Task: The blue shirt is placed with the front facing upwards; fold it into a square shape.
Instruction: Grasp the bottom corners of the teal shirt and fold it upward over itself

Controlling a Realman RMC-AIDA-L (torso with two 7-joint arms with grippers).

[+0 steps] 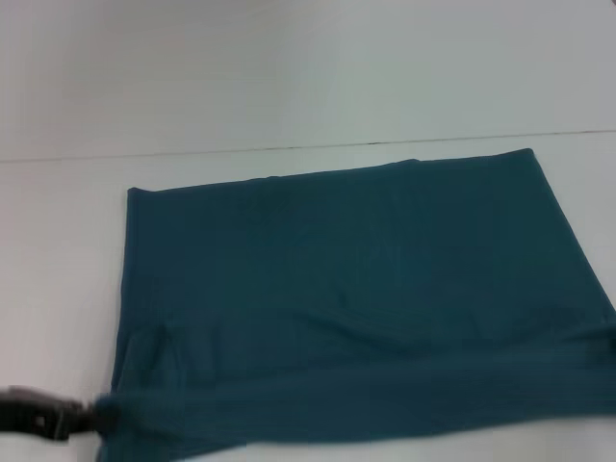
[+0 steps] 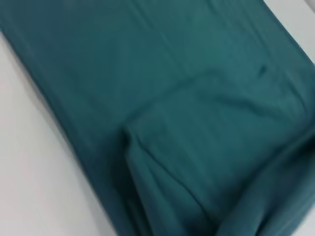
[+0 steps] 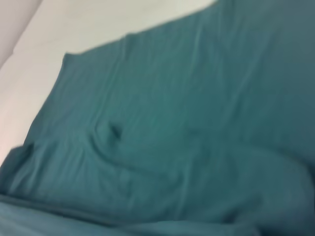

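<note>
Shirt: the blue shirt [image 1: 346, 289] lies flat on the worktop [image 1: 289, 77], near edge lifted into a fold.
Feel: we reckon soft, light, floppy; grip near-edge corners.
Left hand [image 1: 43, 416]: at near-left corner, pinching the cloth.
Right hand: out of sight.

We see the shirt [image 1: 356, 289] lying flat on the table [image 1: 289, 77], filling the near middle and right. Our left gripper [image 1: 91, 416] sits at its near left corner, touching the cloth, with a raised fold running along the near edge
</note>
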